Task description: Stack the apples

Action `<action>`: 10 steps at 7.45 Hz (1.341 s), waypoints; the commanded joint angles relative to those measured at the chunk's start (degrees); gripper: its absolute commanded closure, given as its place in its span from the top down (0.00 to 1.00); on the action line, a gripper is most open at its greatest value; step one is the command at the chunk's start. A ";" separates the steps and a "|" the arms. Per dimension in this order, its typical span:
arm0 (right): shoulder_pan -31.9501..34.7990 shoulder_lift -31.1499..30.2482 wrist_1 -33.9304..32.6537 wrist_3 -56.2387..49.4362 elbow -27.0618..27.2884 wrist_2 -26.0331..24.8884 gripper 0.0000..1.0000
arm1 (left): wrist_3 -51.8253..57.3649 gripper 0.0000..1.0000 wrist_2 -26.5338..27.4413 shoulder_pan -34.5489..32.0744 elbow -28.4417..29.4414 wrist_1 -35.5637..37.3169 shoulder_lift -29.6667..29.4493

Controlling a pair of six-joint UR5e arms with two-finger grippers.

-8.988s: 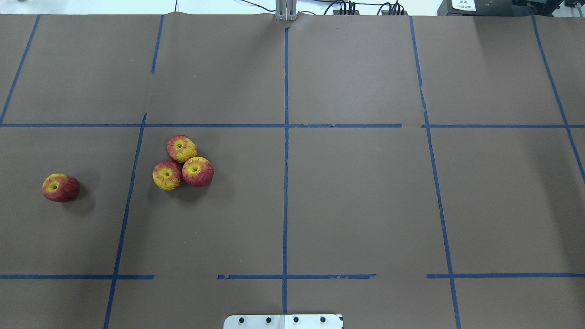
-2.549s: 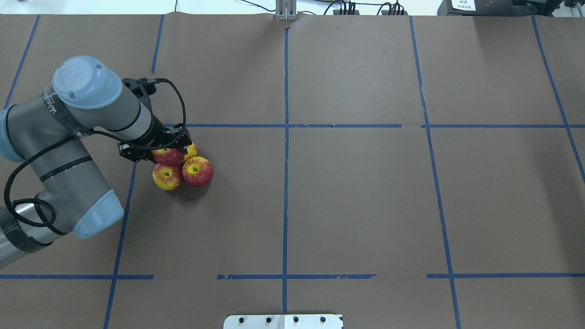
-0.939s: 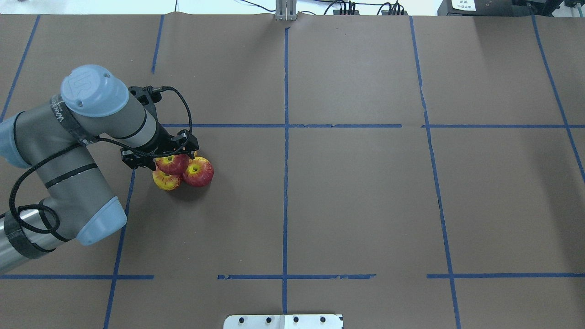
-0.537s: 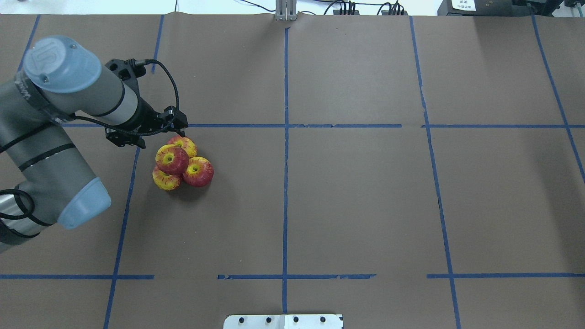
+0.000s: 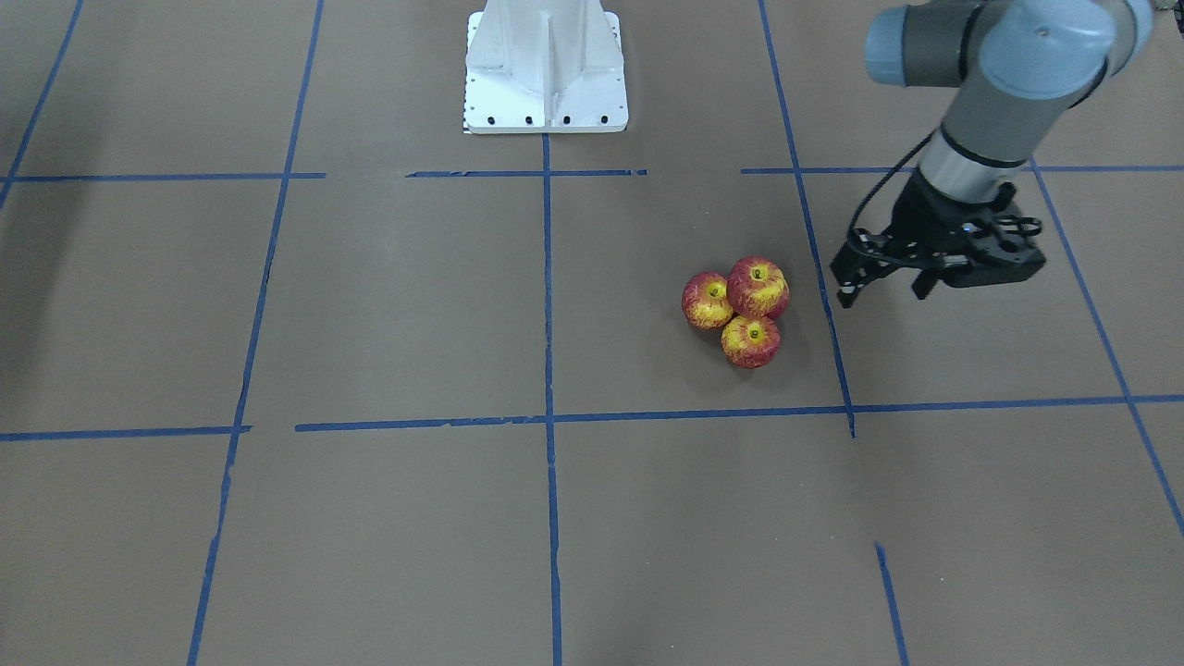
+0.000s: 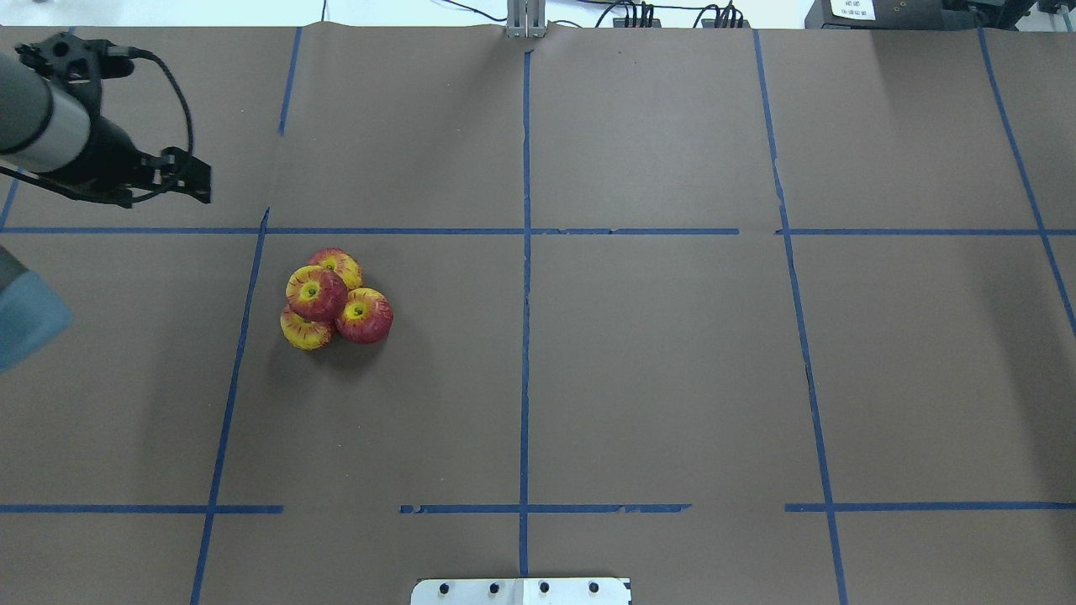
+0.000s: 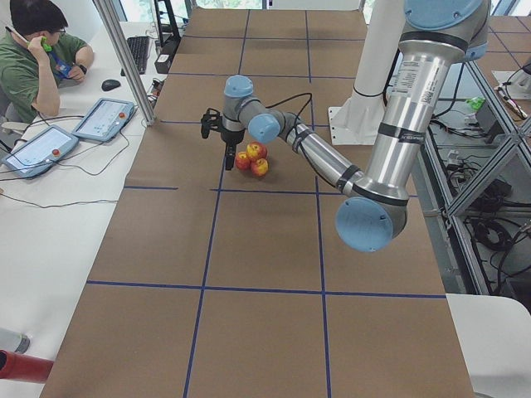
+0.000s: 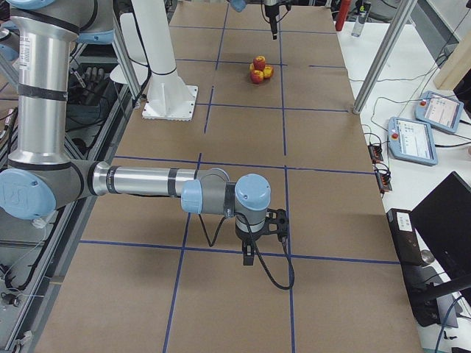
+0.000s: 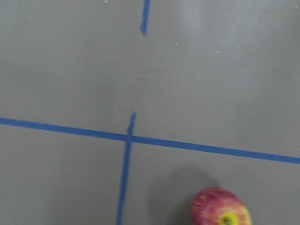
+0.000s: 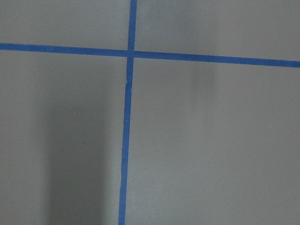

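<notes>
Four red and yellow apples form one pile left of the table's middle. One apple (image 6: 316, 291) rests on top of the other three (image 6: 364, 317), (image 6: 338, 264), (image 6: 301, 333). The front-facing view shows the top apple (image 5: 758, 287) above two lower ones (image 5: 707, 300), (image 5: 750, 341). My left gripper (image 5: 881, 292) is open and empty, raised off the table and apart from the pile, at the overhead view's far left (image 6: 160, 189). The left wrist view shows one apple (image 9: 221, 209) at its bottom edge. My right gripper (image 8: 254, 250) shows only in the exterior right view; it is empty, but I cannot tell whether it is open.
Brown paper with blue tape lines (image 6: 525, 252) covers the table. The white robot base (image 5: 546, 69) stands at the near edge. An operator (image 7: 33, 58) sits beside tablets (image 7: 104, 120) at the far end of the table.
The lone apple from the table's left now rests on top of the three grouped apples. My left gripper let go of it, opened, and moved up and away to the left.
</notes>
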 commanded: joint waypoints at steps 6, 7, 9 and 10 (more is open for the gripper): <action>0.00 0.00 0.00 0.00 0.00 0.00 1.00 | 52.66 1.00 -9.25 -31.36 4.21 2.96 20.94; 0.00 0.00 0.00 0.00 0.00 0.00 1.00 | 52.57 1.00 -10.81 -31.97 4.83 3.93 21.91; 0.00 0.00 0.00 0.00 0.00 0.00 1.00 | 52.74 1.00 -12.41 -32.07 4.92 7.01 22.10; 0.00 0.00 0.00 0.00 0.00 0.00 1.00 | 52.74 1.00 -12.24 -31.98 5.10 6.49 21.92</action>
